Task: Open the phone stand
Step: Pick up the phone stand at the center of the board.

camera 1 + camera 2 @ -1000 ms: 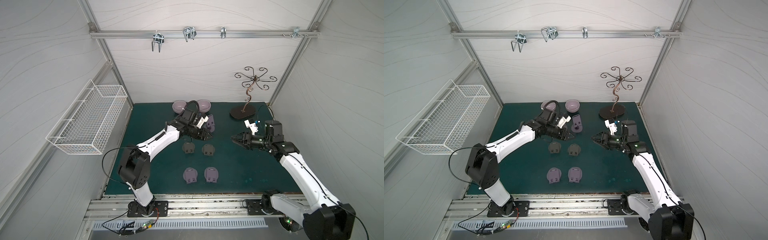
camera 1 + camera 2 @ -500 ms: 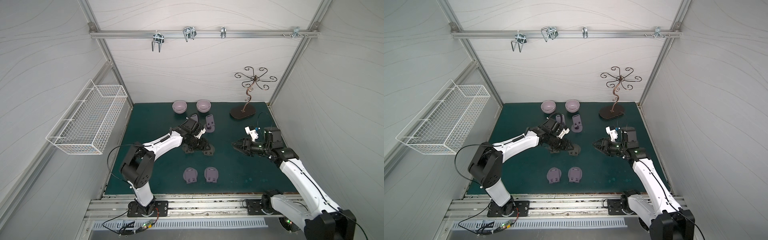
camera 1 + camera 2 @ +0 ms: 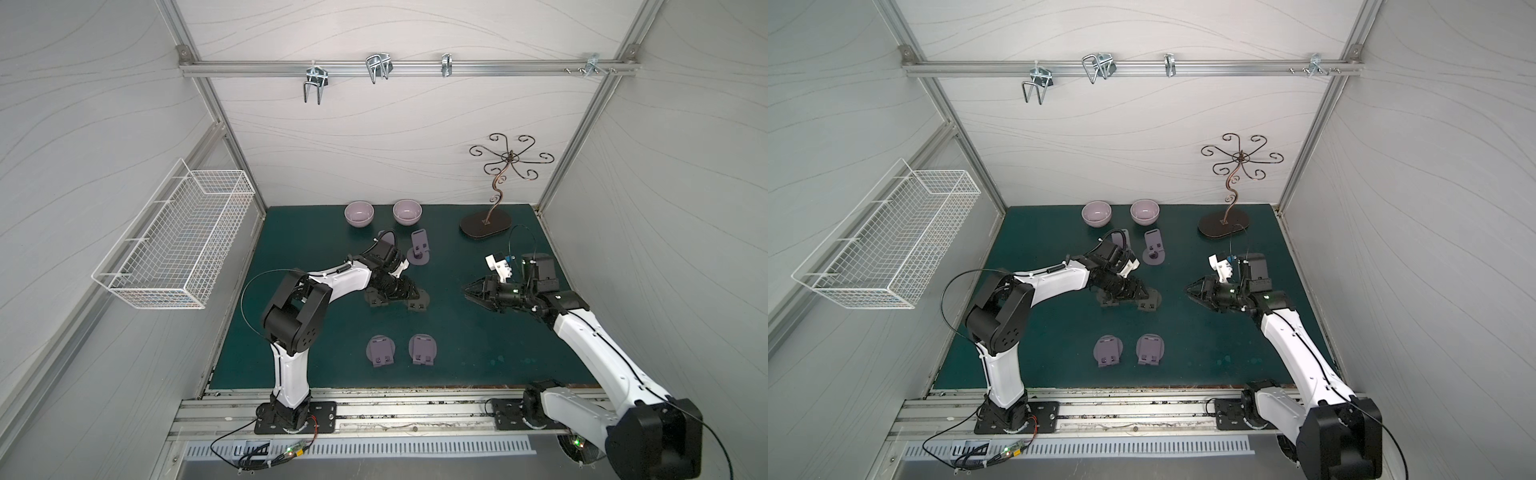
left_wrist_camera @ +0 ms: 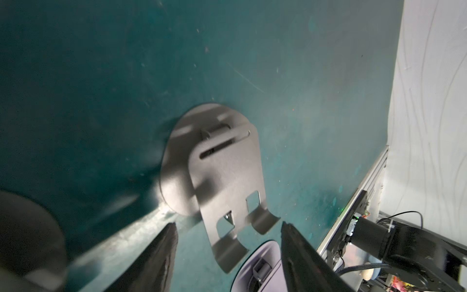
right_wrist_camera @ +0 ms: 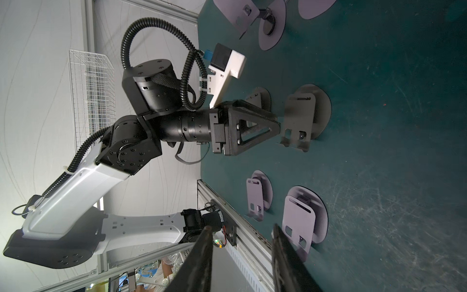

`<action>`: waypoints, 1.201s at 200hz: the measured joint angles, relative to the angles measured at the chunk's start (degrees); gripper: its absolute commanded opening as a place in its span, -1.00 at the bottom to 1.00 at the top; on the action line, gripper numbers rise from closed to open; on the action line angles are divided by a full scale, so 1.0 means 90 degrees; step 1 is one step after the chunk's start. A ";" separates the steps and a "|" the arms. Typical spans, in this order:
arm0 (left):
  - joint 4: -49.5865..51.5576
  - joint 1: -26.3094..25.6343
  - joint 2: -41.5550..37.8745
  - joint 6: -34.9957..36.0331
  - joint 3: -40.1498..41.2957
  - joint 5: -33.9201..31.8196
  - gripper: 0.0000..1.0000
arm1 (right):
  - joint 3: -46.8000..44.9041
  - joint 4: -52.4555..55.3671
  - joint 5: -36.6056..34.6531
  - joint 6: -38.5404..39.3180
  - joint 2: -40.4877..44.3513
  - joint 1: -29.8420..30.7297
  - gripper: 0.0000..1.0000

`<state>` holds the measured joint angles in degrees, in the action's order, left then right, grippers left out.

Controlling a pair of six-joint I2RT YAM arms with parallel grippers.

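I'm seeing open dark-green table mat point(image 3: 457, 345) at right; two folded lilac plastic phone stands point(image 3: 423, 350) are crowding front-centre.

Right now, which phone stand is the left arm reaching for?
On the green mat, find the middle row of stands. It is the dark grey phone stand at the tips of the left fingers, nearer the right arm than its dark twin.

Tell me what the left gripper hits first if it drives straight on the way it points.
The folded dark phone stand: its hooked lower edge lies right ahead of the open left gripper, in line with the gap between its jaws. Whether they already touch is unclear.
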<state>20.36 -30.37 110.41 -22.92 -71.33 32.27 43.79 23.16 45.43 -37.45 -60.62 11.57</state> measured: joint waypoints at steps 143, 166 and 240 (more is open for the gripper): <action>-0.0551 0.0078 0.0738 -0.0019 -0.0325 0.0925 0.26 | 0.0000 -0.0143 0.0007 0.0051 -0.0248 0.0002 -0.22; -0.0699 0.0078 0.0835 -0.0080 -0.0328 0.1025 0.23 | 0.0000 -0.0141 0.0005 0.0053 -0.0245 0.0017 -0.23; -0.0806 0.0090 0.1134 -0.0143 -0.0512 0.1241 -0.28 | 0.0000 -0.0143 -0.0041 0.0070 -0.0245 0.0182 -0.23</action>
<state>13.10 -29.56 120.62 -24.21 -75.94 43.44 43.79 21.87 45.06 -36.82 -62.83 13.21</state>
